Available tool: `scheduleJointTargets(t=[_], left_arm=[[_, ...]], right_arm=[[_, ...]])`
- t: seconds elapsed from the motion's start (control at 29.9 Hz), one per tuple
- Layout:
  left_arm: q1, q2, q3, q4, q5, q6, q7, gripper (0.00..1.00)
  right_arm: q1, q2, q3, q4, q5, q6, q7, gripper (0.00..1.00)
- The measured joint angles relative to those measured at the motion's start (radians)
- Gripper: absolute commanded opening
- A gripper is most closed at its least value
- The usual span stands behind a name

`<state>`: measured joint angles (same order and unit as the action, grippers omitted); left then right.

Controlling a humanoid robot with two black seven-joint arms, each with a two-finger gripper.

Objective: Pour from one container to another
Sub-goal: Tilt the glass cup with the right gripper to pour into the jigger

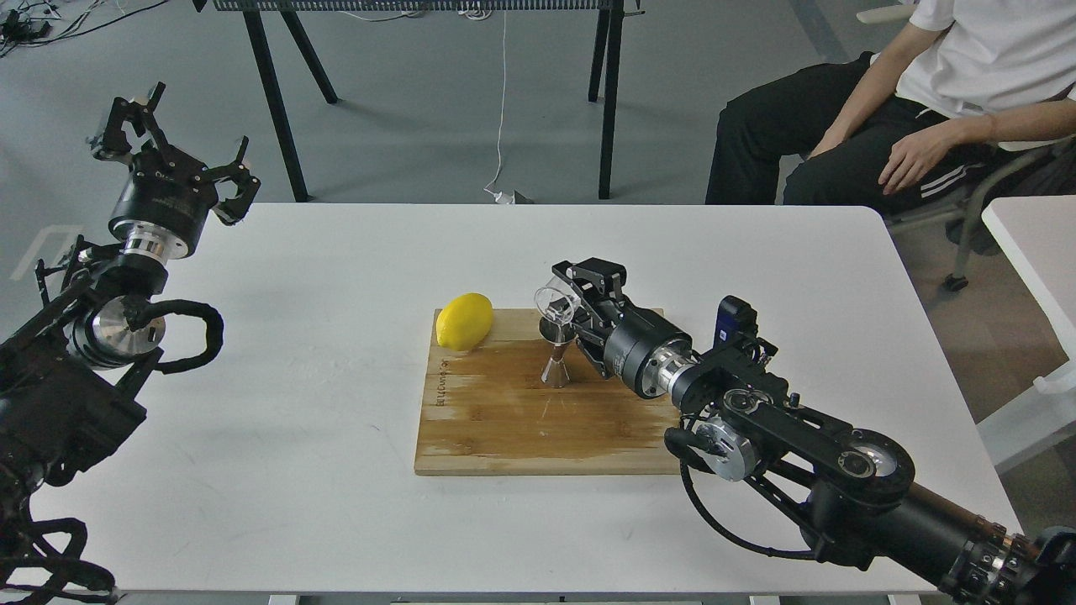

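right gripper (561,296): clamped on the cup (556,304), holding it tipped over so the mouth faces left and down, right above the jigger (556,360)
cup: clear glass, looks like it's touching or just over the jigger's top rim, can't tell which
jigger: shiny steel, upright on the board (538,420), a bit right of the lemon (464,320)
lemon: yellow, sitting on the board's far left corner
board: bamboo, slightly wet-looking patches, lying mid-table
writing: something small burned into the board's left edge, too tiny to read
left gripper (181,143): fingers spread, nothing in them, hanging off past the table's far left corner, well apart from everything
table (294,470): white, a few faint scuffs
room: grey floor, black-legged bench (437,50) behind, white cable (502,109) trailing down to the floor
person (916,109): seated far right, white tee, black pants, hand on thigh
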<state>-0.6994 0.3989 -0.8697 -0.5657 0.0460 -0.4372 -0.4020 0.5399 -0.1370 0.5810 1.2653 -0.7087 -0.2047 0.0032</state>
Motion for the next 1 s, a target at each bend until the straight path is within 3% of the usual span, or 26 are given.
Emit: scheduleJointTargets(t=[0.63, 1.0], left_arm=[[0.0, -0.002, 0.0, 0.001, -0.001, 0.0, 0.0, 1.0], [0.0, -0.002, 0.0, 0.0, -0.002, 0.0, 0.0, 1.0]], right_arm=[[0.025, -0.003, -0.049, -0.017, -0.151, -0.054, 0.014, 0.33], [0.031, -0.01, -0.078, -0.042, -0.227, -0.081, 0.052, 0.33]])
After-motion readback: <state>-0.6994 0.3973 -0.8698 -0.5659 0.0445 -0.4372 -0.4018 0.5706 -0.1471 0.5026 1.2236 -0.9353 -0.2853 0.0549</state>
